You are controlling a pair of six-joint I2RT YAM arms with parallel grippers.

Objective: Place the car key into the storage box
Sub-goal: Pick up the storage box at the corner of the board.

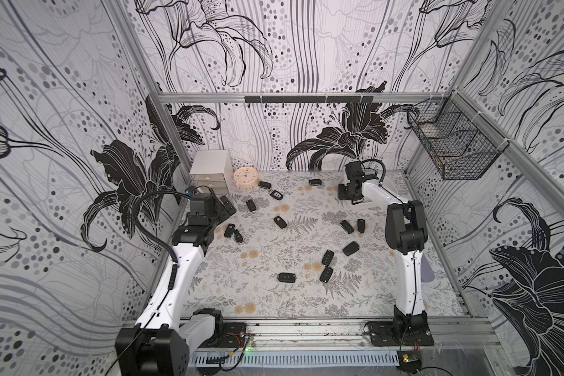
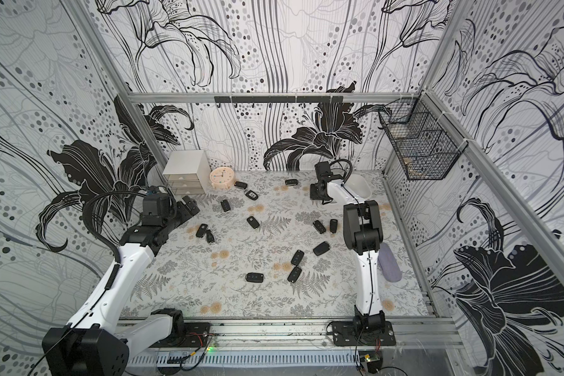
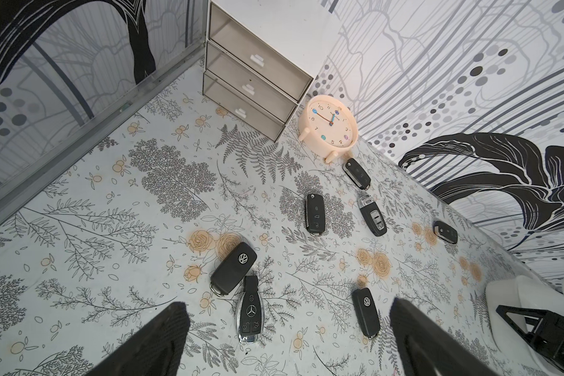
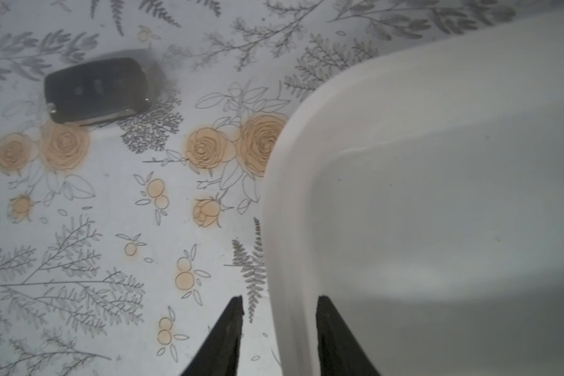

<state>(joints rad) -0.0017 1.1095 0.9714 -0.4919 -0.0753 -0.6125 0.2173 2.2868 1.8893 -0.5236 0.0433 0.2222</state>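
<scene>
Several black car keys lie scattered over the floral table; one car key [image 4: 98, 89] lies just left of the storage box. The storage box [image 4: 437, 195] is a white bin with rounded corners at the back right, mostly hidden behind the right arm in both top views [image 2: 360, 187]. My right gripper [image 4: 280, 301] straddles the box's left wall, one finger inside and one outside, with a gap left on the outer side. My left gripper [image 3: 287, 302] hangs open above the table at the left. A Mercedes key [image 3: 250, 309] and a VW key [image 3: 366, 311] lie below it.
A grey three-drawer cabinet [image 1: 209, 171] and a peach clock [image 1: 245, 177] stand at the back left. A black wire basket [image 1: 453, 143] hangs on the right wall. A greyish-purple pad [image 2: 388, 263] lies beside the right arm. A hook rail [image 1: 306, 99] crosses the back wall.
</scene>
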